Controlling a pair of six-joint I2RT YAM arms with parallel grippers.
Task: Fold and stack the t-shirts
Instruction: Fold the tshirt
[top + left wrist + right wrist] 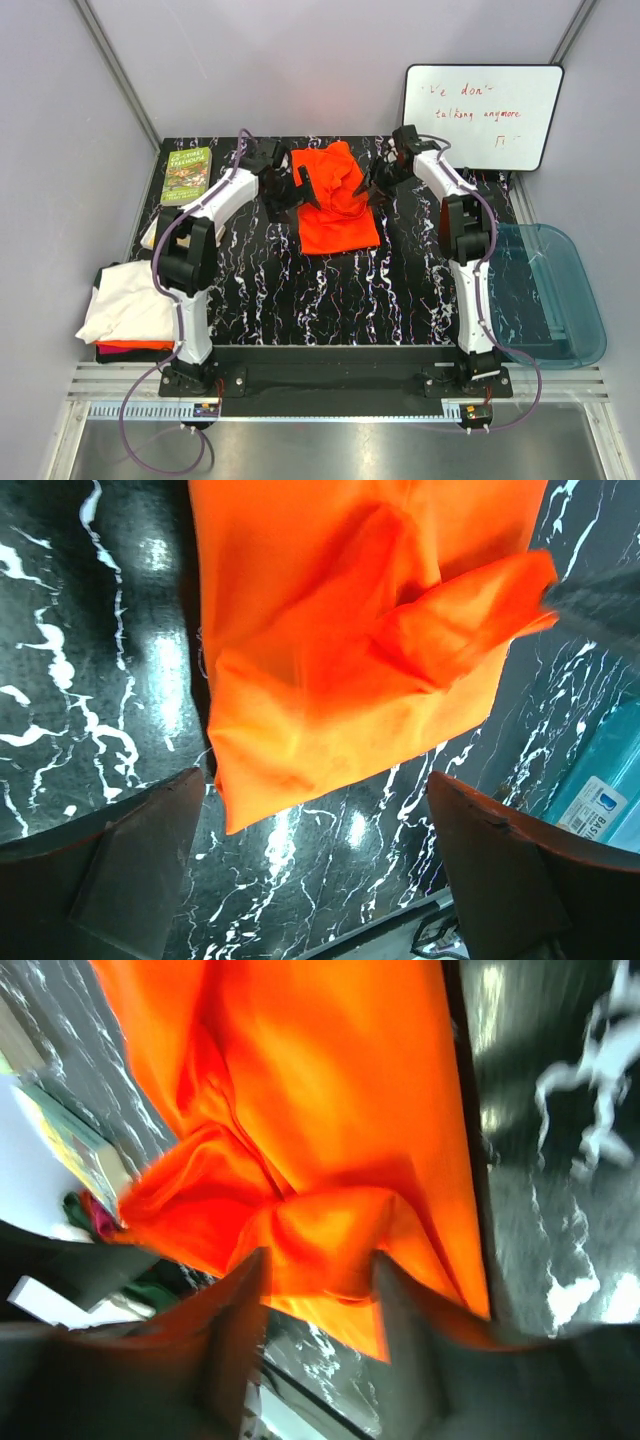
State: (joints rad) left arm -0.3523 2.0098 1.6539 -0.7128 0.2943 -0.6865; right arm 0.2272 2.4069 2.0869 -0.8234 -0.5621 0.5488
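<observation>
The left gripper [315,780] hung with its two fingers wide apart and held nothing, just above the left edge of the one bright orange shirt [335,210]. The right gripper [320,1260] was half open at a raised fold at the right side of this same shirt. The shirt lay partly folded on the far middle of the table [300,290]. At the table's left edge was one pile, with one white shirt [125,305] on top and one red-orange shirt [130,346] under it. One green book [187,172] lay at the far left and one blue tub [545,290] at the right.
</observation>
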